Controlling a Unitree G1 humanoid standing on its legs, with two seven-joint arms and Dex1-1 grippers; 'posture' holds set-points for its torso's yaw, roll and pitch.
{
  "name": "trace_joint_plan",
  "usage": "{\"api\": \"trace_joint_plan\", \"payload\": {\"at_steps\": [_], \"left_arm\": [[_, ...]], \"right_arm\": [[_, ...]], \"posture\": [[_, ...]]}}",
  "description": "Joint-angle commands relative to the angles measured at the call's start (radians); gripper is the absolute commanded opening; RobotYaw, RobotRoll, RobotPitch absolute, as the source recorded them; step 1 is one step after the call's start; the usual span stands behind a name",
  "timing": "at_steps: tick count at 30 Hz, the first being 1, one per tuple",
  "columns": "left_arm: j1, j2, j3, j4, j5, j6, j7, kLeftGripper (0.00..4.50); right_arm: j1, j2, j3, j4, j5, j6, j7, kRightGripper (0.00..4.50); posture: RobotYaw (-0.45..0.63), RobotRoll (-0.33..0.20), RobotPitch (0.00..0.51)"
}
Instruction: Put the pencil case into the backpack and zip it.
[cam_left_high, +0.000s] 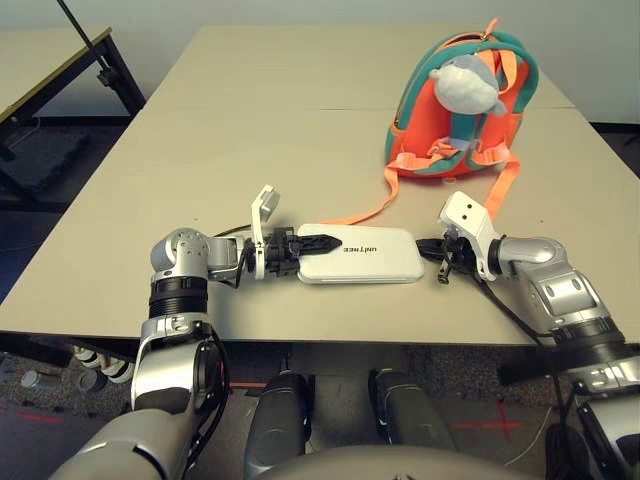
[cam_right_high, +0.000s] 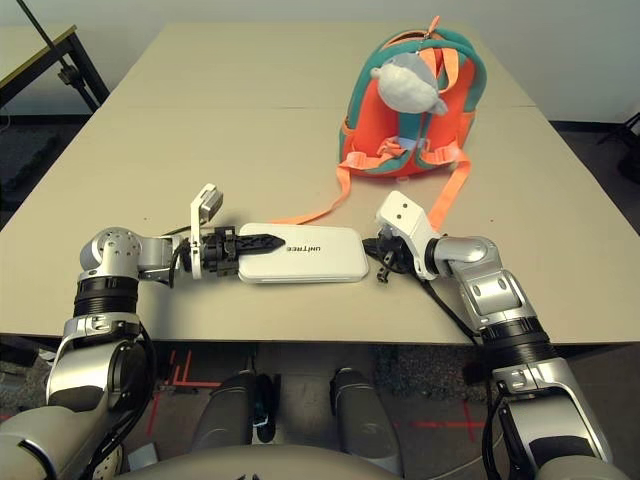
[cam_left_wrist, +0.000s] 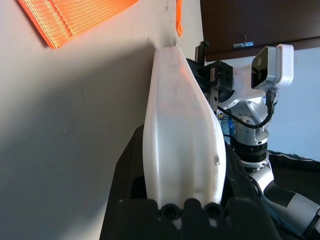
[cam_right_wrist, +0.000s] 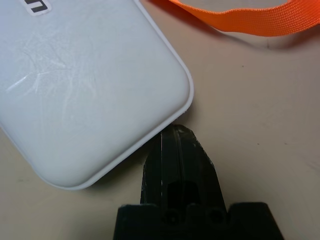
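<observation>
Left claw (cam_left_high: 318, 243) gripping pencil case (cam_left_high: 365, 254), table (cam_left_high: 200, 150)

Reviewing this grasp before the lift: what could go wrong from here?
1. The left claw pinches only one short end of the flat white rectangular pencil case; lifted from there, the long case may sag or twist out.
2. The shut right claw presses the case's opposite end; pushing on could skew it.
3. A pale orange strap of the orange-and-teal backpack lies right beside the case and might snag.
</observation>
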Motion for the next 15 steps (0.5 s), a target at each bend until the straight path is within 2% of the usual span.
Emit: {"api": "trace_joint_plan", "payload": {"at_steps": [1,5,8,14,15], "left_arm": [[-0.068,-0.009,0.071,-0.019,-0.020,-0.085,0.024,1.18],[-0.135,0.013,0.137,-0.031,-0.041,-0.122,0.048,1.18],[-0.154,0.028,0.151,-0.035,-0.048,-0.131,0.052,1.18],[-0.178,0.075,0.180,-0.067,-0.068,-0.147,0.058,1.18],[-0.184,0.085,0.189,-0.067,-0.069,-0.157,0.064,1.18]], "right_arm": [[-0.010,0.005,0.013,0.039,-0.022,-0.021,-0.040,0.00],[-0.029,0.023,-0.040,0.081,-0.025,-0.025,-0.146,0.97],[-0.041,0.029,-0.075,0.102,-0.017,-0.028,-0.208,2.12],[-0.061,0.048,-0.234,0.042,0.104,0.107,-0.309,4.47],[-0.065,0.052,-0.265,0.019,0.132,0.137,-0.325,4.50]], "posture": [[-0.16,0.000,0.107],[-0.16,0.000,0.106],[-0.16,0.000,0.107],[-0.15,0.000,0.110],[-0.15,0.000,0.112]]}}
